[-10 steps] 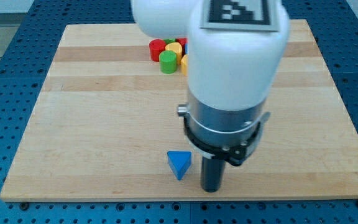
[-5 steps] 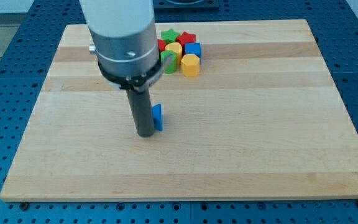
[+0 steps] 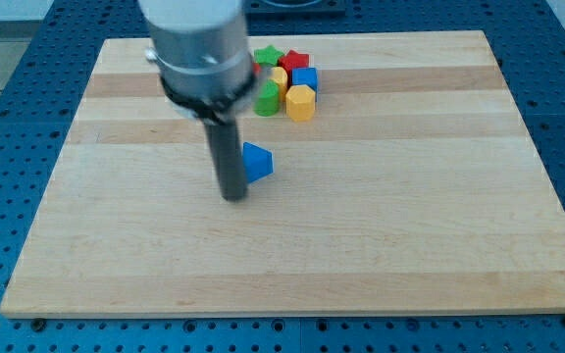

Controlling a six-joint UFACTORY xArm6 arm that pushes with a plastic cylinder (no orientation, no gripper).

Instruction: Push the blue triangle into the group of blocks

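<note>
The blue triangle (image 3: pixel 257 163) lies on the wooden board (image 3: pixel 410 216), a little left of centre. My tip (image 3: pixel 233 196) stands just to its left and slightly below, touching or nearly touching it. The group of blocks sits near the view's top: a green star (image 3: pixel 267 56), a red block (image 3: pixel 295 62), a yellow block (image 3: pixel 280 77), a blue cube (image 3: pixel 305 79), a green cylinder (image 3: pixel 267 100) and a yellow hexagonal block (image 3: pixel 301 103). The arm's body hides the group's left side. The triangle is apart from the group, below it.
The blue perforated table (image 3: pixel 8 147) surrounds the board on all sides. The arm's large grey body (image 3: pixel 199 54) hangs over the board's upper left part.
The tip has shifted slightly up the view. The blue triangle has moved up and right, towards the group, and has turned.
</note>
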